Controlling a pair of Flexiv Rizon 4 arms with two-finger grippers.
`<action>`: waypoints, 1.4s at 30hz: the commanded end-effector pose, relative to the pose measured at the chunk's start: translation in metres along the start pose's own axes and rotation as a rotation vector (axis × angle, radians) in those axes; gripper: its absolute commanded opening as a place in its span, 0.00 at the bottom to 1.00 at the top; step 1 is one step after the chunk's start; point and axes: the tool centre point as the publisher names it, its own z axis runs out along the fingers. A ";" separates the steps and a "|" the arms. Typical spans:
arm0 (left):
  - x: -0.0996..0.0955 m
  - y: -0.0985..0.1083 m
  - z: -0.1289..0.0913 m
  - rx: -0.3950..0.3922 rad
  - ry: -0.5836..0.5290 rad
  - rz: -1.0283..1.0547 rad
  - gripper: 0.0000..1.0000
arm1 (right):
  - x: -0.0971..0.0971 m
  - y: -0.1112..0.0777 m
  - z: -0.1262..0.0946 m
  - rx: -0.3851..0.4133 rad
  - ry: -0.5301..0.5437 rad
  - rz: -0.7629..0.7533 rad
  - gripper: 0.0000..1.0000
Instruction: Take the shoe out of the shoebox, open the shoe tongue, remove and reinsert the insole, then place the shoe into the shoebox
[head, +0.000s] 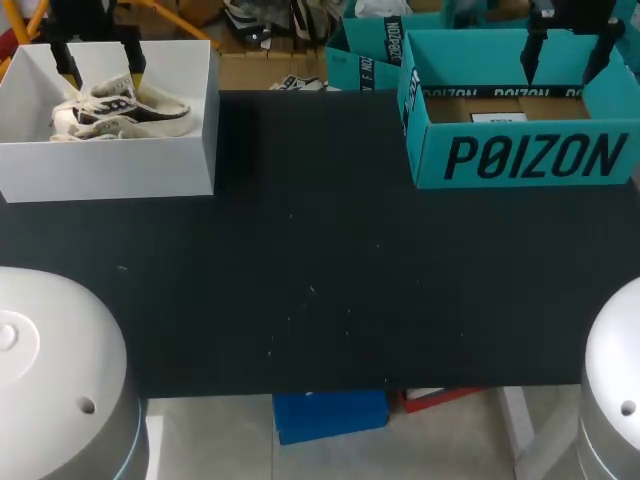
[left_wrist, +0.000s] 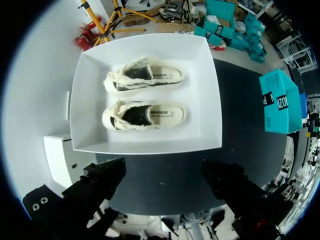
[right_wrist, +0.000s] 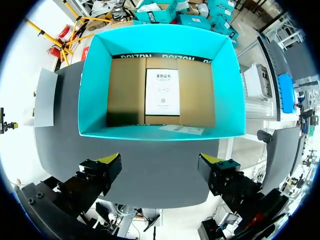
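Two cream low-top shoes with dark insides, one (left_wrist: 145, 78) farther and one (left_wrist: 144, 114) nearer, lie side by side in an open white box (left_wrist: 210, 100) at the table's far left. In the head view the shoes (head: 125, 108) show inside this white box (head: 110, 170). My left gripper (head: 100, 70) (left_wrist: 162, 175) hangs open above the box, holding nothing. An open teal shoebox (head: 520, 155) (right_wrist: 95, 85) stands at the far right, with a brown cardboard floor and a white paper sheet (right_wrist: 161, 92) in it. My right gripper (head: 565, 50) (right_wrist: 160, 165) hovers open over it, empty.
The black table top (head: 320, 270) spreads between and in front of the two boxes. The white bases of my arms, left (head: 50, 370) and right (head: 615, 380), bulge at the two front corners.
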 end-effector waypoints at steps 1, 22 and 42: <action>-0.001 0.002 -0.001 -0.003 0.006 0.101 1.00 | 0.000 0.000 0.000 0.000 0.000 0.000 1.00; 0.000 0.004 -0.013 -0.004 0.018 0.518 1.00 | 0.000 0.000 0.000 0.000 0.000 0.000 1.00; -0.012 0.016 -0.011 0.266 0.071 1.715 1.00 | 0.000 0.000 0.000 0.000 0.000 0.000 1.00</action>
